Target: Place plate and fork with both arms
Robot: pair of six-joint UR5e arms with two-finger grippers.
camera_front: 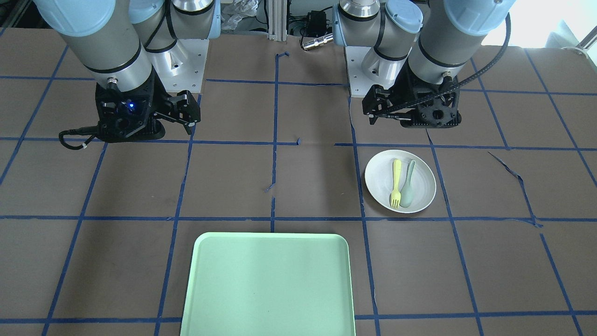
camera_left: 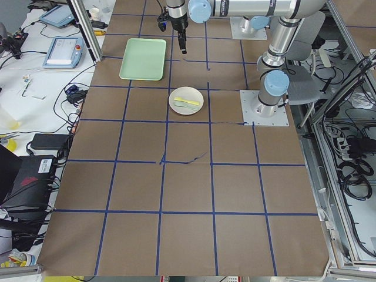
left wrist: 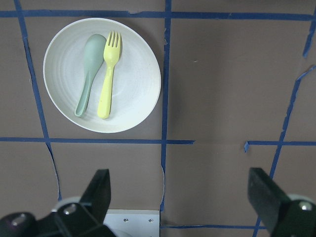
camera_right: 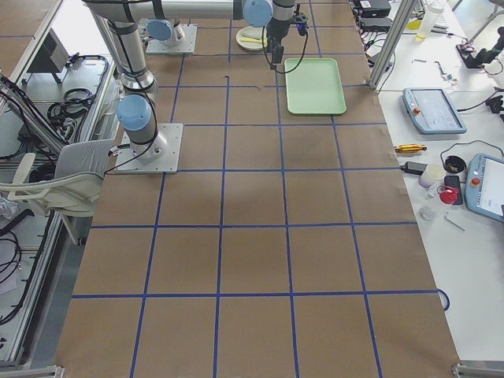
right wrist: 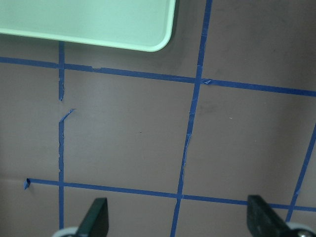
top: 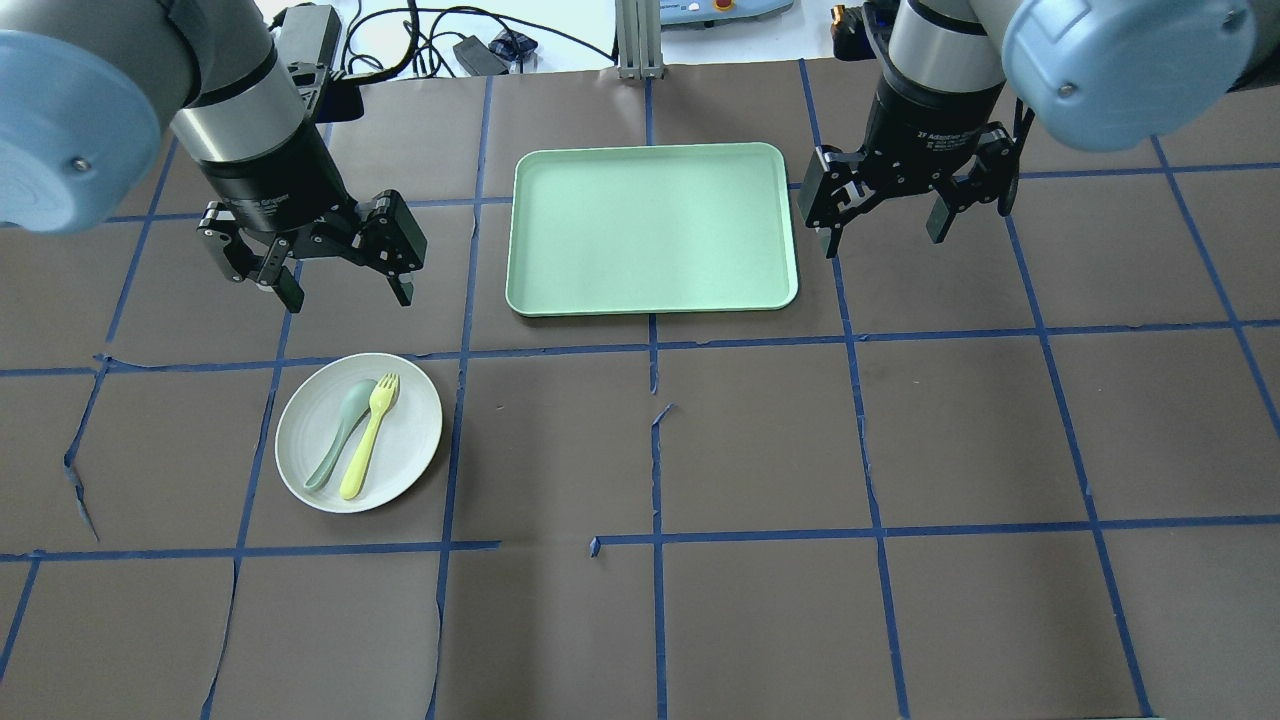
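The white plate (top: 405,440) lies on the brown table on the robot's left side. The pale yellow fork (top: 368,437) lies on it beside a grey-green spoon (top: 340,430). My left gripper (top: 347,297) hangs open and empty above the table, just beyond the plate's far edge. The left wrist view shows the plate (left wrist: 136,84) and the fork (left wrist: 107,79) ahead of the open fingers (left wrist: 96,192). My right gripper (top: 885,240) is open and empty, right of the tray, far from the plate.
A rectangular light-green tray (top: 650,230) lies empty at the table's far middle, between the two grippers; its corner shows in the right wrist view (right wrist: 89,19). Blue tape lines grid the brown table cover; the tape is broken in places.
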